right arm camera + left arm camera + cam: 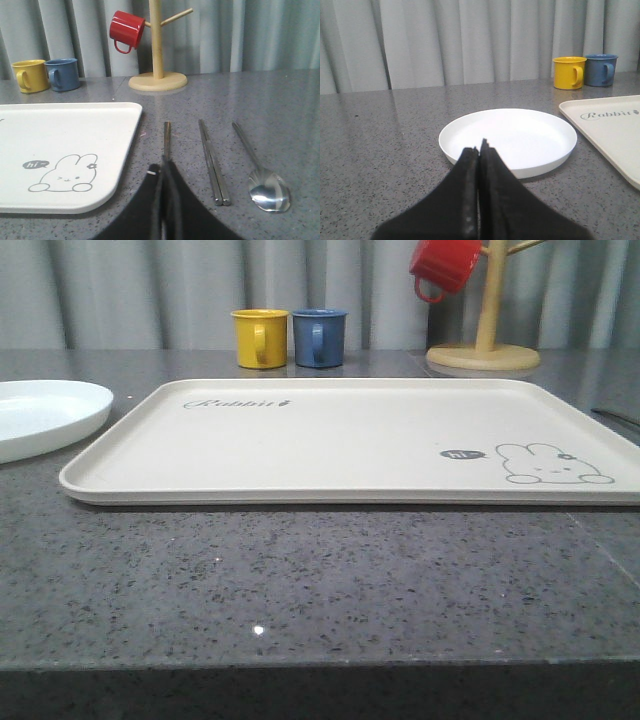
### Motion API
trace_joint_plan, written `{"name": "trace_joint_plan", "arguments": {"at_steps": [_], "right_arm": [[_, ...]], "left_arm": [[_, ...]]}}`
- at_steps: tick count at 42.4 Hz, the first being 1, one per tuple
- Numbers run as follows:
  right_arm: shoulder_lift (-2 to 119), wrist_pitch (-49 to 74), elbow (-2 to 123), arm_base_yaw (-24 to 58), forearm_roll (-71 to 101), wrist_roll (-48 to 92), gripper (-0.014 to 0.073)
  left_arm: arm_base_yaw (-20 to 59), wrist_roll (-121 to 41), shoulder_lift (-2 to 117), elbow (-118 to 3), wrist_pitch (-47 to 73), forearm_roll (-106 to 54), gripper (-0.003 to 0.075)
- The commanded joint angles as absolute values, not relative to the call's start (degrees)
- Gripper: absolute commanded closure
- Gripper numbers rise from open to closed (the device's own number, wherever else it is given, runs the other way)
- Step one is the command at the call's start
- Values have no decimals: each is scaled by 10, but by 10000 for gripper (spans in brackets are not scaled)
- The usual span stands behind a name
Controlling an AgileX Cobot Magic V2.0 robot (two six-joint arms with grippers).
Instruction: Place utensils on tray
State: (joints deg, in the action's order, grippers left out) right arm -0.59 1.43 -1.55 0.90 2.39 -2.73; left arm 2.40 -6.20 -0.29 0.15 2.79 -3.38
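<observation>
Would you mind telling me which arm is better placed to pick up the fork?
The right: its tool points at the fork beside the tray; the left tool faces the plate.

- In the front view we look forward from low, near table height, across the grey counter to the cream tray [340,440], with the curtain behind it.
- In the left wrist view we look out over closed black fingers [470,190], low and close, at the white plate [508,140] beside the tray [610,135].
- In the right wrist view we look past the tray's rabbit corner [60,150], the fork [167,137], chopsticks [212,162] and spoon [260,170] lying just beside it.
- All 3 views share the tray plus the yellow mug [259,338] and blue mug [319,337] behind it.
</observation>
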Motion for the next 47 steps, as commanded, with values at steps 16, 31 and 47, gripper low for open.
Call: {"name": "trace_joint_plan", "arguments": {"at_steps": [16, 31, 47], "right_arm": [[-14, -63, 9, 8, 23, -25, 707], [46, 171, 237, 8, 22, -25, 707], [230, 395, 414, 8, 22, -25, 707]], "left_arm": [[24, -59, -15, 4, -66, -36, 741], [24, -59, -5, -206, 59, -36, 741], [24, -59, 167, -413, 313, -36, 741]]}}
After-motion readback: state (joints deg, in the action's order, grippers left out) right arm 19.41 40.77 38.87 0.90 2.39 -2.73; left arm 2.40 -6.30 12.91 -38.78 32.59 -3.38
